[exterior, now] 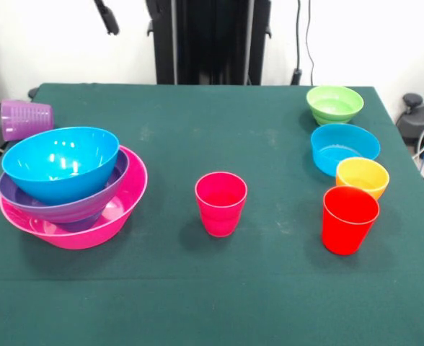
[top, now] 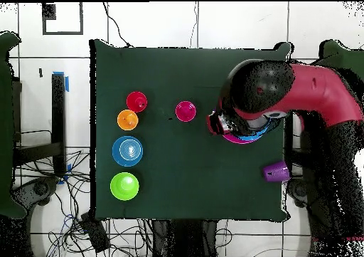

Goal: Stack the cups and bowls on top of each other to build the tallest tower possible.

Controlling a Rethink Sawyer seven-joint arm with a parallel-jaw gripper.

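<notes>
The green table (exterior: 197, 288) holds the tower (exterior: 71, 187) of three bowls; the purple cup (exterior: 26, 119) lies behind it, the pink cup (exterior: 221, 203) beside it. The arm (top: 298, 90) hangs above the tower; whether its gripper is spread, I cannot tell.

The dark green cloth-covered bench (top: 185, 190) carries a magenta-pink plastic cup (top: 185, 111) near its middle. Left of that cup stand a red plastic cup (top: 136, 101), small orange cup (top: 128, 119), cyan bowl (top: 128, 151) and green bowl (top: 124, 186). Right of it, the red and black arm (top: 298, 90) covers the stacked bowls; a purple cup (top: 276, 172) lies beyond.

four cups (exterior: 221, 202), five bowls (exterior: 345, 148), one table (exterior: 197, 288)
</notes>
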